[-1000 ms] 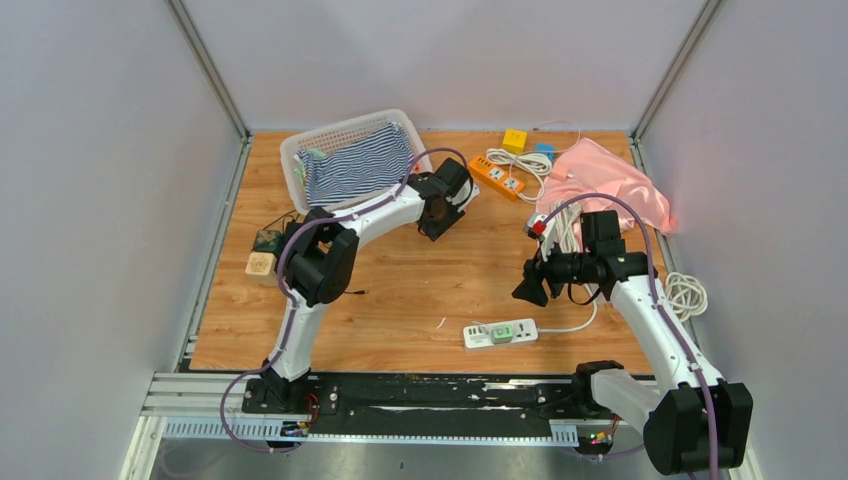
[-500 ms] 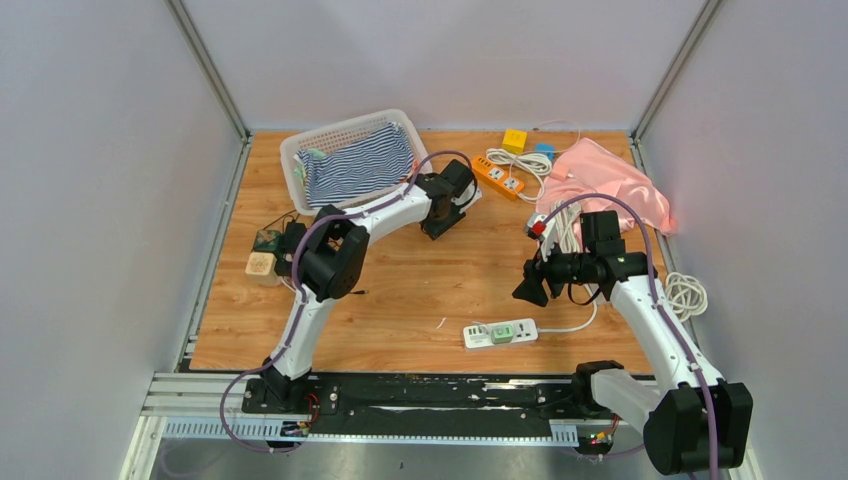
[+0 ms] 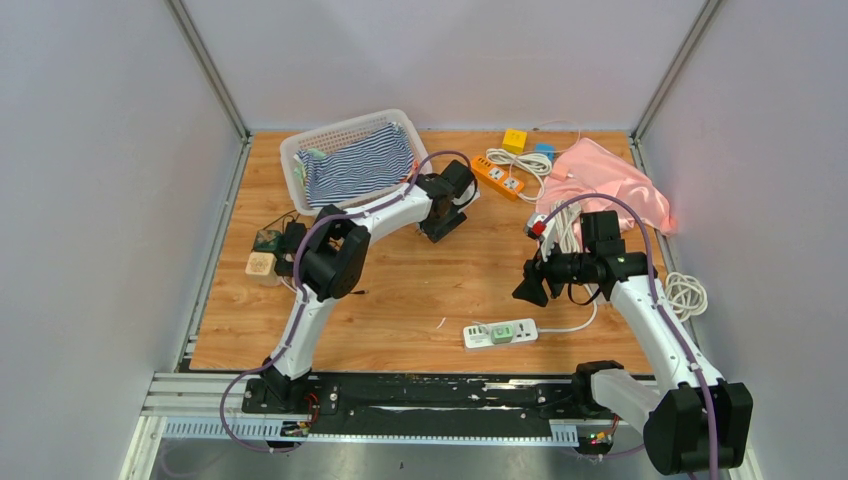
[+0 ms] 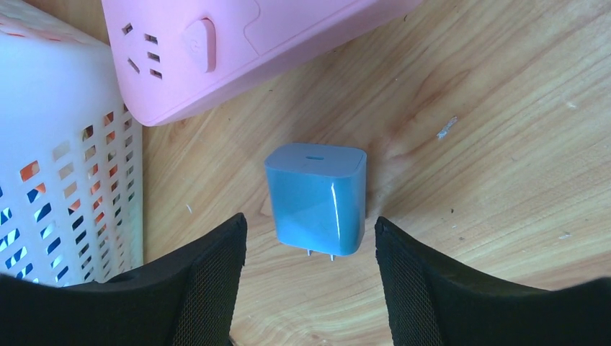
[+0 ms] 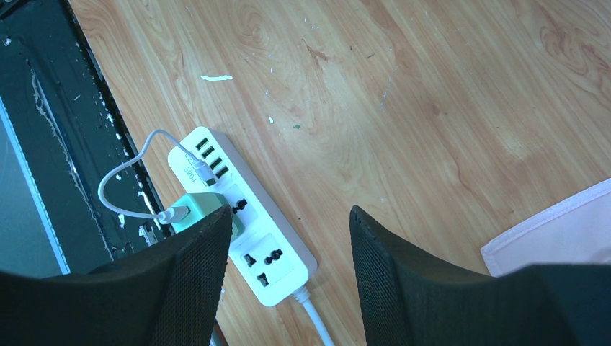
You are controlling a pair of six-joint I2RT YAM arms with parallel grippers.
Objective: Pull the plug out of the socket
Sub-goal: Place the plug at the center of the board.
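Two close views, one from each wrist, over a pale wood-grain counter [image 4: 490, 144].

Left wrist view: a small blue charger [image 4: 317, 198] lies flat on the wood, a rounded cube of glossy plastic with its two metal prongs bare, so it is free of any socket. It rests just below a matte pink power strip [image 4: 288, 36] and beside a white lattice basket [image 4: 65, 166]. The left claw [image 4: 306, 234] is spread wide with a mesh-textured finger on either side of the charger, gripping nothing.

Right wrist view: a mint-green charger [image 5: 191, 213] sits plugged into a white power strip [image 5: 274, 259], with a thin white cable [image 5: 119, 184] looping from its end into the strip's USB ports. The right claw [image 5: 288, 216] hovers above, released and empty.

The green charger is likely light, rigid and slick-sided, held only by prong friction. The best hold looks to be its two flat opposite faces, clear of the cable, with a pull straight along the prongs. The strip seems light too — it may lift with the plug unless pinned down.
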